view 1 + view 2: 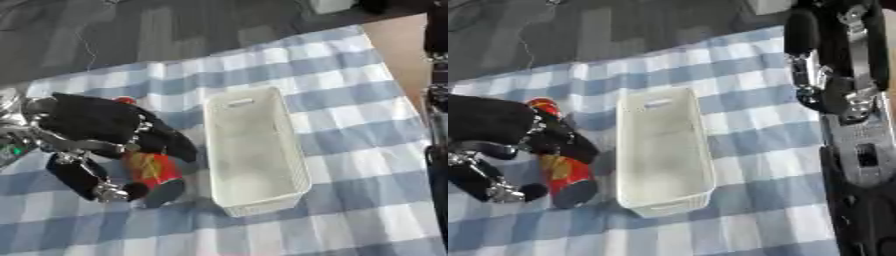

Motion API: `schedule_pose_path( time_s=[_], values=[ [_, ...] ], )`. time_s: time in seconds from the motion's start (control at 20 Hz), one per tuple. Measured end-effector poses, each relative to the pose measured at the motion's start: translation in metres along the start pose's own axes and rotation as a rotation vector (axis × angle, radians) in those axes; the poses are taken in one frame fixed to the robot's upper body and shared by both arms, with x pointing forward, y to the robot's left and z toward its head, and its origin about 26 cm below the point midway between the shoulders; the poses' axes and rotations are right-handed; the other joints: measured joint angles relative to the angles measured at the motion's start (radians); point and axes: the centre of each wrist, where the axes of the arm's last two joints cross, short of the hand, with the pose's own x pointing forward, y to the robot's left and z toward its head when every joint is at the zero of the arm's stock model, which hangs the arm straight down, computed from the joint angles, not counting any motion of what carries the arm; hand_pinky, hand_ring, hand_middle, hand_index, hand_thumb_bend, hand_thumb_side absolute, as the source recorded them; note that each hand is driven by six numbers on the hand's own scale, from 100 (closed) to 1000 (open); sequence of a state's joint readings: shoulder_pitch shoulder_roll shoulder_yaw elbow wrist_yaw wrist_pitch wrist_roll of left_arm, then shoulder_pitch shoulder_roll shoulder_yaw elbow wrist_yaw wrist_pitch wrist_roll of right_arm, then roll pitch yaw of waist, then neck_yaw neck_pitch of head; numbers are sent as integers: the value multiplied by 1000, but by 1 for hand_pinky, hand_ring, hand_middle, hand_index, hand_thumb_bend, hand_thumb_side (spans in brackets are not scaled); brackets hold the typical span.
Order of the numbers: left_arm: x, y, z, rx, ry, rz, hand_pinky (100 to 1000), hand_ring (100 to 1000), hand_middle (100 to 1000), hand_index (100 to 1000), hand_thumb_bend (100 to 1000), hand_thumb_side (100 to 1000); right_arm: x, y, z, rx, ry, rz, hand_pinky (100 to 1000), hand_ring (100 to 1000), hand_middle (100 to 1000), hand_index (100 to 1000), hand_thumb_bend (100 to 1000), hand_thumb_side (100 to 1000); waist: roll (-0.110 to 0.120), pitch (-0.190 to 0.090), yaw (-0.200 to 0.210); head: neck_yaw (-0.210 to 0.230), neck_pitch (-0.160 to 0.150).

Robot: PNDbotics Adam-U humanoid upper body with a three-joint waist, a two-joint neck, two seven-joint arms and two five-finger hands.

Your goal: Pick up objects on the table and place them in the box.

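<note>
A red can-like object (150,168) with yellow marks and a dark end lies on the checked cloth, left of the white box (254,150). My left hand (96,131) is over it, its black fingers (171,142) curled round the red object's upper part and its thumb (87,182) below. The box stands upright in the middle with nothing seen inside. My right hand (833,75) hangs at the right edge of the right eye view, fingers bent and holding nothing.
The blue and white checked cloth (350,125) covers the table. A bare tan strip of table (398,45) shows at the far right. Dark floor lies beyond the far edge. My right forearm (864,165) runs down the right side.
</note>
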State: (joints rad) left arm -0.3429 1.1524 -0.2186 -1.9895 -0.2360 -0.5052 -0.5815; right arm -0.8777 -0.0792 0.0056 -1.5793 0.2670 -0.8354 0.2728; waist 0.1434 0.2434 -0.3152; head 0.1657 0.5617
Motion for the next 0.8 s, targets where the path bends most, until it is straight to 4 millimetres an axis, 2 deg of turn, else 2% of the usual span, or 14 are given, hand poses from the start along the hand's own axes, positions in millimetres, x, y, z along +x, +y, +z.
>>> schedule_pose_path(
  time_s=[0.05,0.1,0.15,0.2,0.25,0.4,0.45,0.5,0.6,0.8],
  values=[
    [0,0,0,-3,4,0,806,841,898,991,109,251,0,0,0,1,1,0,730,800,935,892,100,747,0,1,0,0,0],
    [0,1,1,-5,9,-2,790,839,896,989,100,246,-1,1,1,1,3,0,729,799,935,892,100,747,0,1,0,0,0],
    [0,1,1,-7,13,-6,864,852,904,1000,213,277,-1,1,1,1,4,0,730,800,935,892,100,747,0,1,0,0,1],
    [0,2,2,-9,19,-14,871,854,906,1000,224,280,-1,1,1,0,3,0,730,800,935,892,100,748,0,1,0,0,1],
    [-1,3,2,-16,29,-29,933,871,922,1000,344,327,-1,1,1,0,2,0,730,800,935,893,100,748,0,1,2,0,1],
    [-1,7,4,-43,67,-95,960,879,929,1000,415,358,-1,1,1,1,3,2,731,802,935,893,100,749,3,1,4,0,8],
    [-1,7,5,-52,77,-115,977,881,931,1000,463,381,-1,1,2,1,3,2,731,802,935,893,100,749,5,1,4,0,9],
    [-2,8,6,-61,88,-134,977,881,931,1000,463,381,-1,1,2,2,4,2,731,802,935,893,100,749,7,1,5,0,9],
    [-2,10,7,-74,111,-174,1000,886,935,1000,578,446,-1,1,2,4,7,2,731,802,935,893,100,748,9,-1,5,-2,9],
    [-3,14,11,-101,171,-247,1000,886,934,1000,615,470,-1,1,5,9,17,1,732,803,935,893,100,748,15,-3,3,-7,9]
  ],
)
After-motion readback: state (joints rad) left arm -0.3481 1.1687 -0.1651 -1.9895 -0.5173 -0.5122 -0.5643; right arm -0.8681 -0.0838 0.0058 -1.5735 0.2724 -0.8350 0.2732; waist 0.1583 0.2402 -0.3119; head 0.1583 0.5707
